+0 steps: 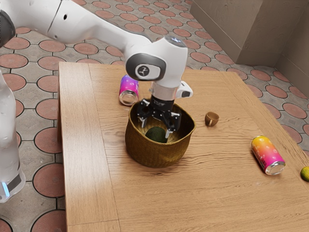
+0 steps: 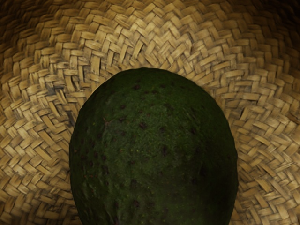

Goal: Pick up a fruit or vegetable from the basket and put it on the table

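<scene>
Dark green, pitted, rounded avocado (image 2: 152, 150) lies just beneath our fingers (image 1: 169, 134), inside the deep, golden-brown woven basket (image 1: 154, 157). We hold our black two-finger gripper (image 1: 157, 126) spread apart. Well apart from the fingers, toward the exterior view's right, are a small brown cup (image 1: 211, 119) and a yellow-and-pink metal can (image 1: 268, 154).

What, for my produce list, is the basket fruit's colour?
The fruit is dark green with darker spots, clearest in the wrist view.

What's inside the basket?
One dark green avocado in the basket; the open gripper reaches in above it. Covered: its underside and the weave beneath. Near wall blocks the lower interior in the exterior view.
</scene>
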Available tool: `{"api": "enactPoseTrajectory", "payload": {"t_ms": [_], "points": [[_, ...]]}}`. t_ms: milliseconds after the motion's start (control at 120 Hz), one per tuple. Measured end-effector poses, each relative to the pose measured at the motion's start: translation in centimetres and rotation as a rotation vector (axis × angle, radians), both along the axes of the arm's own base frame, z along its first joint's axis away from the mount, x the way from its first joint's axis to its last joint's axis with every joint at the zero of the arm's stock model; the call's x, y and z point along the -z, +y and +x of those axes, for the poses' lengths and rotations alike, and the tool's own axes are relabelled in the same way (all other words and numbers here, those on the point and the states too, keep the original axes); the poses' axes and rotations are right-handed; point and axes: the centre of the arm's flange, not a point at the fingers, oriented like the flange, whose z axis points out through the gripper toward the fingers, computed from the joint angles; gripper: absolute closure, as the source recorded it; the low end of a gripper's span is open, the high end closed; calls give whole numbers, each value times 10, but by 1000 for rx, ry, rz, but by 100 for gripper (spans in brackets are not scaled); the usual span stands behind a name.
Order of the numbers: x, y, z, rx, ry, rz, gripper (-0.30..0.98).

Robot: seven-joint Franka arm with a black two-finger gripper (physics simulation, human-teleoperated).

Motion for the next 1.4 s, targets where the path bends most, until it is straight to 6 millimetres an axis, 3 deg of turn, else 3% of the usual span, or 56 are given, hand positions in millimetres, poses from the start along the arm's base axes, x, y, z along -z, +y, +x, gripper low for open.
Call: {"api": "enactPoseTrajectory", "payload": {"t_ms": [658,767,917,1050,1108,1183,1400], "points": [[58,12,21,-15,48,-18,0],[61,17,23,-22,45,-21,1],[64,18,25,-24,46,-27,14],[63,16,24,-19,46,-30,16],[57,13,22,-14,39,-28,17],[34,6,18,3,7,-24,19],[-79,-13,0,55,-129,-15,18]]}}
